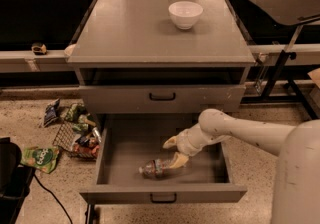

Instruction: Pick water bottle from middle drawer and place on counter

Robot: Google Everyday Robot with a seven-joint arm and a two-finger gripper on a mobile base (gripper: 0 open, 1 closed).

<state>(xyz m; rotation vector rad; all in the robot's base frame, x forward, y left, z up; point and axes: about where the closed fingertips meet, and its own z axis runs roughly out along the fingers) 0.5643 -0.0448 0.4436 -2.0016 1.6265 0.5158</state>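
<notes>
**Robot Arm Closing On Water Bottle in Open Drawer**

The end effector (175, 151) hangs low inside the pulled-out middle drawer (125, 194). Its two pale fingers are spread apart and grip nothing, and the lower one sits just over the end of the water bottle (156, 168) nearest the arm. The bottle lies on its side on the drawer floor, towards the front. Clear, ribbed and thin-walled, it looks light and liable to roll or dent, so a hold across the body near the label band seems the safest bet. The grey table (135, 38) above carries a white bowl (185, 14) towards the back, with bare surface in front of it.
</notes>
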